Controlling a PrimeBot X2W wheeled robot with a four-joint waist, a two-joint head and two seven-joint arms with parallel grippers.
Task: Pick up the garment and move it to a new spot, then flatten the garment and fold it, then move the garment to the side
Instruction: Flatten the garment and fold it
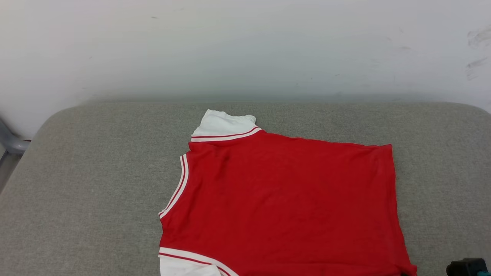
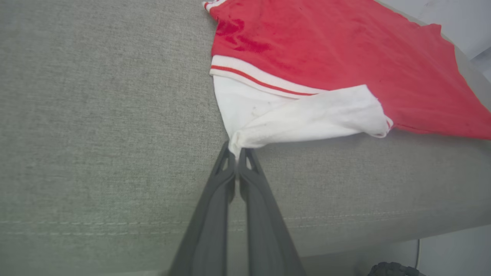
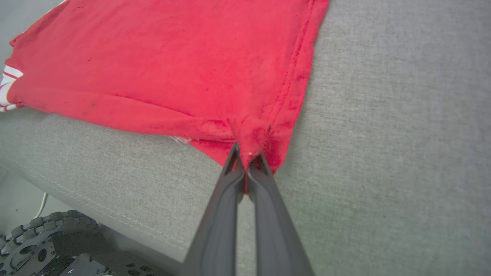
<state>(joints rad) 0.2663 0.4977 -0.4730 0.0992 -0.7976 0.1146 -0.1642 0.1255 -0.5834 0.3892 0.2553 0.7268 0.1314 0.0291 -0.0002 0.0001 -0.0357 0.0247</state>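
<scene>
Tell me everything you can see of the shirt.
The shirt is red, soft-looking knit, with white short sleeves and red-and-white striped trim; no lettering faces up. It lies mostly flat on the grey cushion, neck to the robot's left. The left pincer is shut on its near sleeve, the right pincer on its near hem corner.

A red shirt (image 1: 284,207) lies flat on a grey cushion (image 1: 88,184), plain red side up. The neck hole has red and white stripes (image 1: 177,188) and points left. One white sleeve (image 1: 224,124) sticks out at the far side, toward the wall (image 1: 245,46). The other white sleeve (image 1: 184,264) is at the near side, and the bottom edge cuts it off. The wall is white, with a few dark smudges (image 1: 477,50) on the right. A grey bar (image 1: 9,140) shows at the left edge. A small black thing (image 1: 466,267) sits in the bottom right corner, near the shirt — what it is I cannot tell.
</scene>
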